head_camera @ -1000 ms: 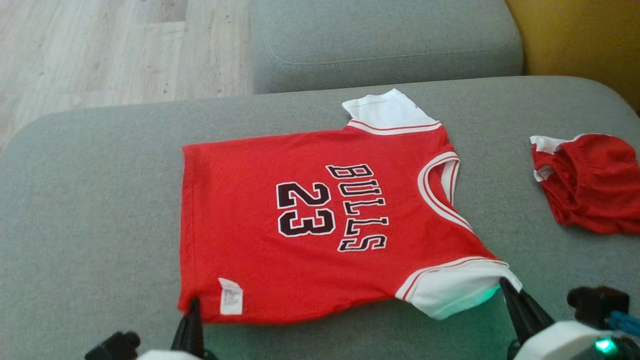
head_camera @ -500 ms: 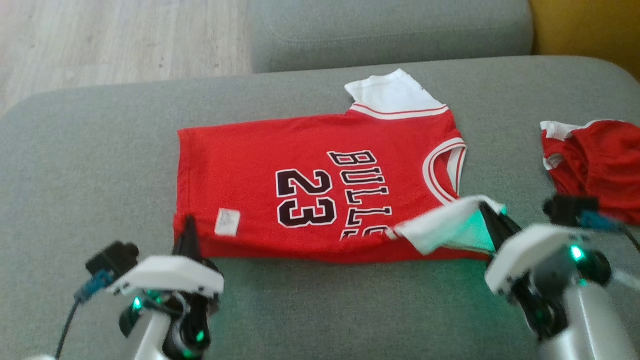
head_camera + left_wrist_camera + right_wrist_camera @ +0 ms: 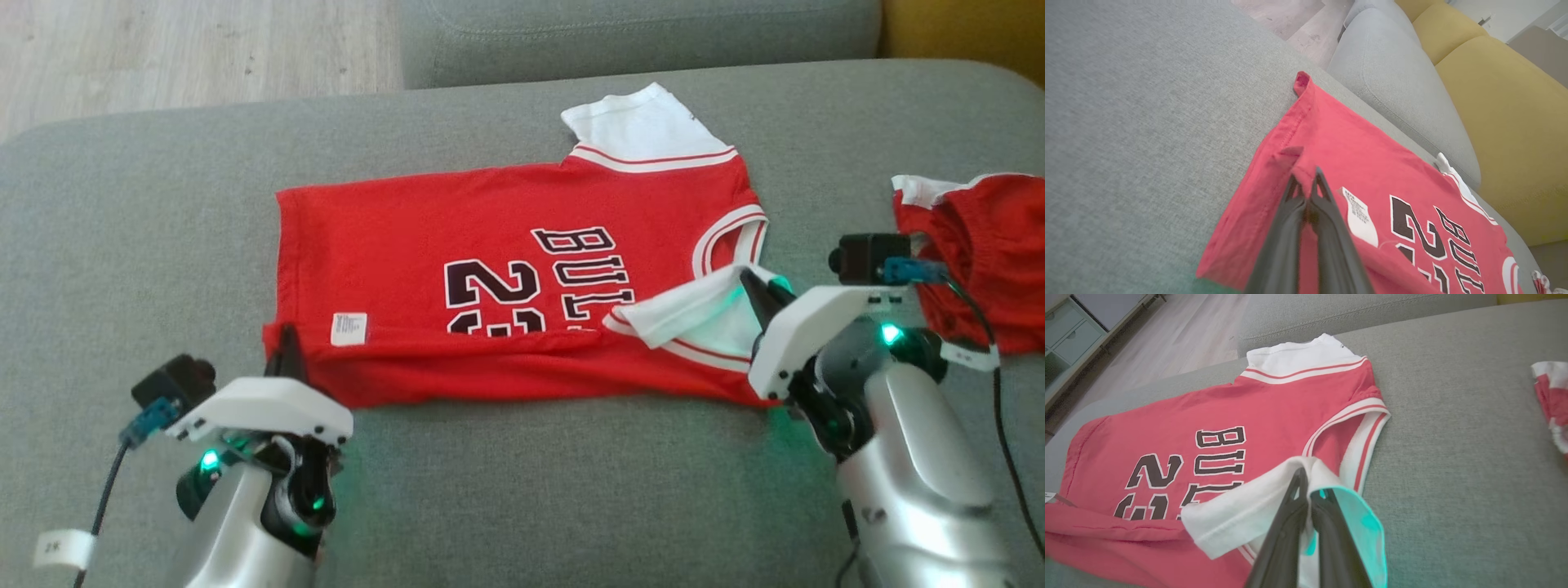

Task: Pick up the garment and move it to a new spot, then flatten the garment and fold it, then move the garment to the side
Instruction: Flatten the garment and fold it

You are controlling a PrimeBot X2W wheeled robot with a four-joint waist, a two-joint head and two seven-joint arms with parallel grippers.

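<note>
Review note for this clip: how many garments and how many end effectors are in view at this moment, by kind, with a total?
Garments: 2 (red jersey; second red garment, far right on the cushion)
End effectors: 2 (left end effector and right end effector, both pinching the jersey)
Total: 4

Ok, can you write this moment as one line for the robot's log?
left gripper: shut on Bulls jersey hem | right gripper: shut on white sleeve | near edge: doubled over the print
</note>
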